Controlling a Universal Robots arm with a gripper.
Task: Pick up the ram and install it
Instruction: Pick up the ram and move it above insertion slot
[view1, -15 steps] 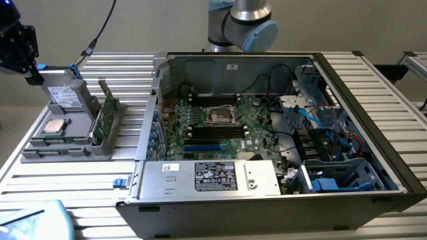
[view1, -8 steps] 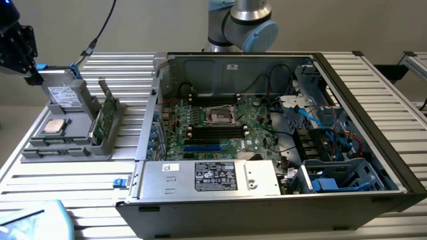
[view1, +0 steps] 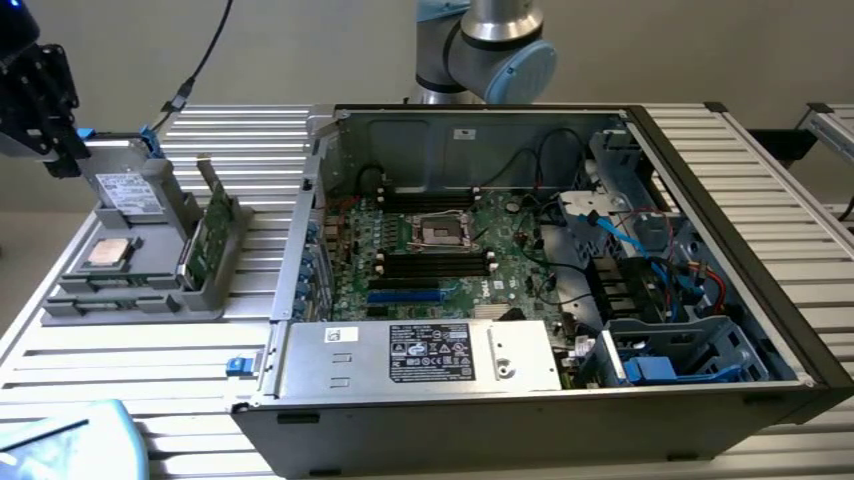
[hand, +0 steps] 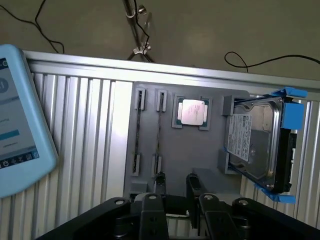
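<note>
End effector (hand: 176, 180) open, empty, ram (hand: 159, 132) on edge, slotted in tray (hand: 200, 150), long axis level

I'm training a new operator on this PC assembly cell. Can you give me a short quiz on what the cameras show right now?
1. True or false: the black computer case lies open, with its green motherboard exposed.
2. In the grey plastic parts tray, what sits beside the square silver processor chip?
A) a silver hard drive in a blue bracket
B) a cooling fan
C) a keyboard
3. Fill in: the black claw is open and holds ___.
Key: 1 true; 2 A; 3 nothing.
</note>
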